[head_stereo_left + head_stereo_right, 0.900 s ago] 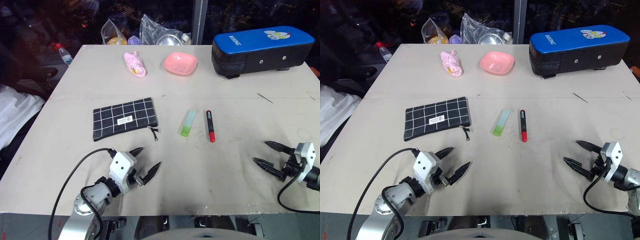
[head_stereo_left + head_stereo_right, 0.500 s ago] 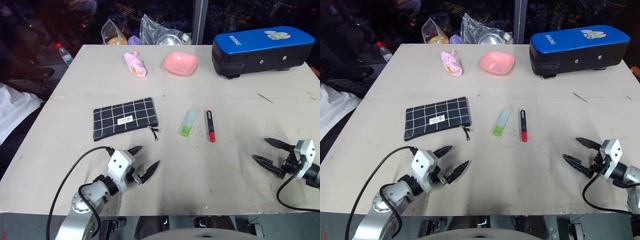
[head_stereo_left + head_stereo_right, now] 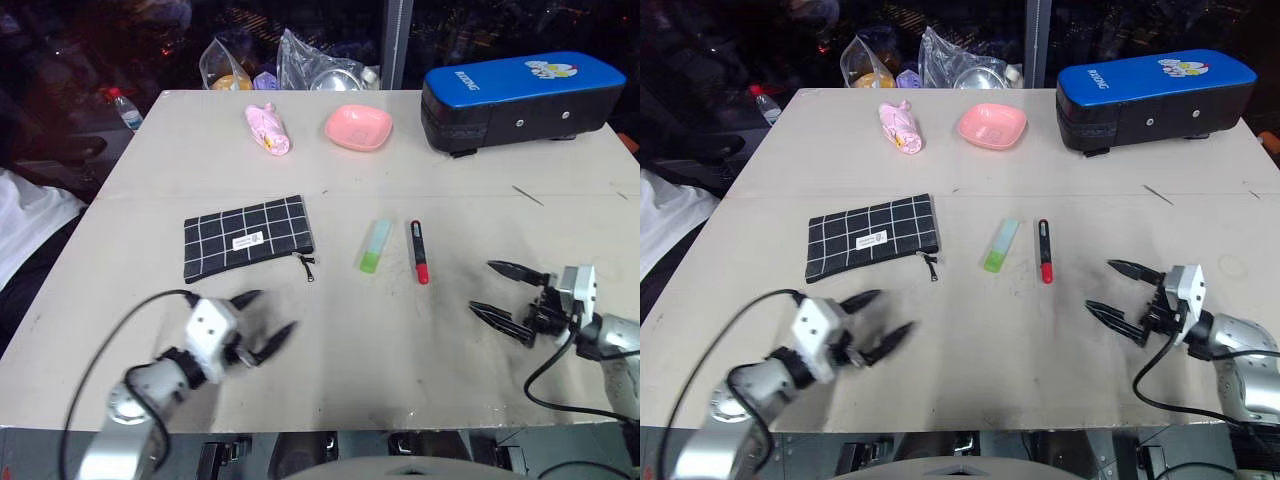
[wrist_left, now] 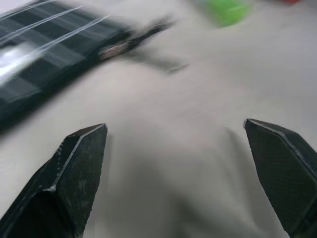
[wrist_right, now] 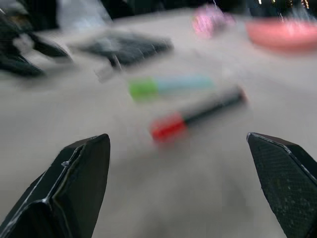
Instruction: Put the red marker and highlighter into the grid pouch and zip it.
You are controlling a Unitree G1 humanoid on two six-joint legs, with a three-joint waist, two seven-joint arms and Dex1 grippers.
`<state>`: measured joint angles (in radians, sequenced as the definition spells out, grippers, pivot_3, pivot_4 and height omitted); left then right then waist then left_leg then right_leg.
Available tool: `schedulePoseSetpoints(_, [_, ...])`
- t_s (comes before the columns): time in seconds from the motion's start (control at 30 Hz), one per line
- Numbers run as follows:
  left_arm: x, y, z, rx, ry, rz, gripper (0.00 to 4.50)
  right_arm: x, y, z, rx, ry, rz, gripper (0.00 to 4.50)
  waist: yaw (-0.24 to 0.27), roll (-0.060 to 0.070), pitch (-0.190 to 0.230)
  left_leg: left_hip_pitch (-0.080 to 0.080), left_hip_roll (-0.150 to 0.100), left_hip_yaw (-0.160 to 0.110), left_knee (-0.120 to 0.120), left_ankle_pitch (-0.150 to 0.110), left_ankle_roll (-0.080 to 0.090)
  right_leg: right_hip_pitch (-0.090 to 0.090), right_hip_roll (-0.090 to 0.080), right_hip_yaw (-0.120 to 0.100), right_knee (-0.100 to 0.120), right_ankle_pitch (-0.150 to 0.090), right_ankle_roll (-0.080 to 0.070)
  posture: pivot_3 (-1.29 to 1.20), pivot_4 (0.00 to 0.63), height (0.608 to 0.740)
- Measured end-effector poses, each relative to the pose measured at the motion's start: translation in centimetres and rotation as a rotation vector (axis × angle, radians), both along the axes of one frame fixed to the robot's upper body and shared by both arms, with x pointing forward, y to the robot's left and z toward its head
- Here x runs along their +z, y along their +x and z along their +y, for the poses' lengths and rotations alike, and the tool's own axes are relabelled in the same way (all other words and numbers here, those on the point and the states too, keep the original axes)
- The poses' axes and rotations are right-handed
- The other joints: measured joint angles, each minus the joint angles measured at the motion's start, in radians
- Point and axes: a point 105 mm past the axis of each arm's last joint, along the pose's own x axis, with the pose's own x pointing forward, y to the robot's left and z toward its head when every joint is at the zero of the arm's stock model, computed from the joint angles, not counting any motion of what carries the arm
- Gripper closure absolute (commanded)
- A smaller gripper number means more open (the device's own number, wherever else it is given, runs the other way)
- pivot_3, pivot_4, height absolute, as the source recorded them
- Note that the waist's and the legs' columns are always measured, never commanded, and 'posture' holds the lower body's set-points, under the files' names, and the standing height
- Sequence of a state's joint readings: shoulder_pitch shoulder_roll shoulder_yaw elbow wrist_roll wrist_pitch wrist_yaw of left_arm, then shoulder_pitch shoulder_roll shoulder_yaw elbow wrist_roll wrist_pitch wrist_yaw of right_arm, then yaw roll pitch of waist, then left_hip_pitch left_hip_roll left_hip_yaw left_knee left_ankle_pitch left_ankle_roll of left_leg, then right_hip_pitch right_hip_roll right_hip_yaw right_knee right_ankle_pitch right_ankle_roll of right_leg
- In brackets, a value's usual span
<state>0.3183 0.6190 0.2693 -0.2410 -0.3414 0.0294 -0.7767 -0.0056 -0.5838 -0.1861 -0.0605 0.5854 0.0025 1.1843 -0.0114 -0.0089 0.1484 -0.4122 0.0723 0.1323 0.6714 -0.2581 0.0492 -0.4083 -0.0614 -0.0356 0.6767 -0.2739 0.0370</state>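
Looking down from the head, the right gripper (image 3: 510, 296) has its fingers spread wide and holds nothing. The red marker (image 3: 419, 252) lies just past its fingertips, with the highlighter (image 3: 375, 246) beside it. The left gripper (image 3: 262, 320) is spread wide and empty too; the grid pouch (image 3: 247, 238) lies flat ahead of its tips.

From the left wrist, the pouch's zipper pull (image 4: 116, 49) sits beyond the two fingers (image 4: 74, 168).

From the right wrist, marker and highlighter lie between and past the fingers (image 5: 79, 173).
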Motion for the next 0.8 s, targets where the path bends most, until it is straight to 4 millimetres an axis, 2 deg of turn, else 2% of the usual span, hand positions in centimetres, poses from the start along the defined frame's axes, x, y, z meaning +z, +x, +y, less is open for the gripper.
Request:
schedulePoseSetpoints(0.2, [1.3,1.5,6.2,0.088,0.084,-0.031,0.00,2.2,0.2,2.4,0.054,0.059,-0.033,0.03,0.009,-0.002,-0.001,-0.001,-0.001,0.000,0.000,0.000,-0.001,0.000,-0.001,-0.002,0.000,0.000,0.000,0.00,0.150,0.740])
schedulePoseSetpoints(0.27, [2.0,2.1,8.8,0.133,0.130,-0.040,0.00,2.3,0.3,3.0,0.063,0.070,-0.026,0.03,0.009,-0.004,-0.002,-0.001,-0.001,0.000,0.000,0.001,-0.002,0.000,-0.001,-0.002,0.000,0.000,0.000,0.00,0.150,0.740])
schedulePoseSetpoints(0.5, [3.2,3.0,13.8,0.218,0.245,-0.056,0.00,2.0,0.2,3.2,0.062,0.065,-0.017,0.03,0.005,-0.006,-0.002,-0.002,0.000,0.000,0.000,0.001,-0.002,-0.001,-0.001,-0.003,0.000,0.000,0.000,0.00,0.150,0.740])
schedulePoseSetpoints(0.67, [3.2,3.7,15.9,0.239,0.383,-0.062,0.00,1.7,0.2,3.1,0.053,0.053,-0.012,0.03,0.004,-0.007,-0.002,-0.002,0.000,0.000,0.000,0.001,-0.002,-0.001,-0.001,-0.003,0.000,0.000,0.000,0.00,0.150,0.740])
schedulePoseSetpoints(0.8, [3.1,4.7,15.6,0.187,0.497,-0.105,0.00,1.5,0.1,3.0,0.047,0.049,-0.010,0.03,0.005,-0.007,-0.002,-0.002,0.000,0.001,0.000,0.001,-0.002,-0.001,-0.001,-0.004,0.001,0.000,0.000,0.00,0.150,0.740])
